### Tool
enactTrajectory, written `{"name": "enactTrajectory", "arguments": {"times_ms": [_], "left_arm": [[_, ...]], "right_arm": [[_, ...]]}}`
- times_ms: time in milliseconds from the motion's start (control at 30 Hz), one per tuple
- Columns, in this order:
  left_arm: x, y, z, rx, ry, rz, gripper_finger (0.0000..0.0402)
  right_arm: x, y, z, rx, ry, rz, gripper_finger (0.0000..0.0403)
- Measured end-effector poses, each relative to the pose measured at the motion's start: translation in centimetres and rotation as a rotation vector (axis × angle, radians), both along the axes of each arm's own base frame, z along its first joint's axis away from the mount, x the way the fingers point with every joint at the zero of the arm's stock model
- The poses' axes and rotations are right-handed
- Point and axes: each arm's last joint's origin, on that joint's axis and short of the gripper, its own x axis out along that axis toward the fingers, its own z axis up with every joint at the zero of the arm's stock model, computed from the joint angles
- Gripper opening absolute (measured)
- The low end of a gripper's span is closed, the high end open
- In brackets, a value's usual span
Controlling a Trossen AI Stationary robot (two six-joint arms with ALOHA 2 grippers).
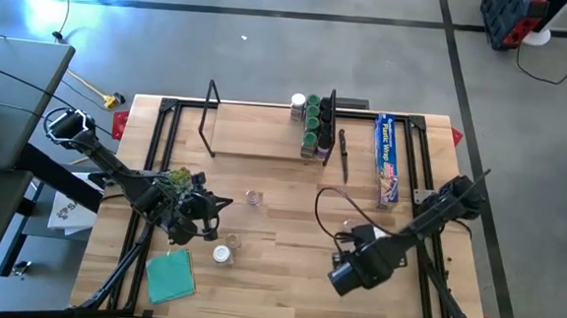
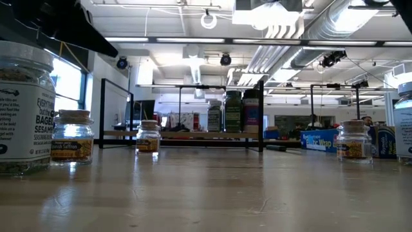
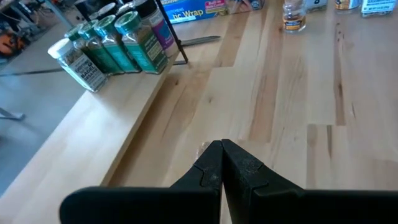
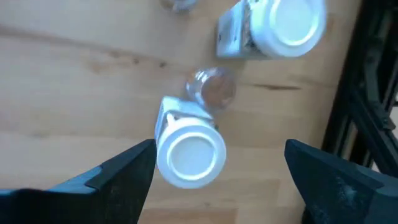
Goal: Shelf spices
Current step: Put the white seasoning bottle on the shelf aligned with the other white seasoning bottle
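Directly below my right claw point(image 4: 217, 171), whose fingers stand wide apart and hold nothing, stands a white-lidded jar point(image 4: 189, 152). I judge it light, rigid, smooth-walled and breakable: grip the square body under the lid, squarely. Just past that jar sits a small clear-lidded jar point(image 4: 211, 87); beyond it, a second white-lidded jar point(image 4: 283, 25). Well beyond these, the shelf point(image 1: 256, 128), flat light wood with black wire end frames, carries a cluster of green-lidded spices point(image 1: 313, 121) at one end. My left claw point(image 3: 222, 163) is pressed together, idle.
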Motion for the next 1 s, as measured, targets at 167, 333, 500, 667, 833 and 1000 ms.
{"name": "enactTrajectory", "arguments": {"times_ms": [167,333,500,667,833,1000], "left_arm": [[0.0,0.0,0.0,-0.019,-0.008,0.008,0.0],[-0.1,-0.2,0.0,-0.04,-0.011,-0.001,0.0],[-0.3,-0.6,0.0,-0.047,-0.014,-0.017,0.0],[-0.4,-0.7,0.0,-0.047,-0.015,-0.021,0.0],[-0.4,-0.7,0.0,-0.047,-0.016,-0.021,0.0],[-0.4,-0.7,0.0,-0.051,-0.017,-0.018,0.0]], "right_arm": [[-0.3,-1.2,-1.5,0.08,-0.014,0.012,0.0351],[-1.1,-1.6,-3.0,0.127,-0.099,-0.034,0.035],[-1.7,-1.6,-4.3,0.171,-0.081,-0.042,0.035],[-1.2,-1.4,-4.8,0.211,-0.127,-0.011,0.0323],[-0.8,-1.0,-4.8,0.251,-0.169,0.019,0.0249],[-0.1,-0.7,-4.8,0.272,-0.248,0.099,0.0186]]}}
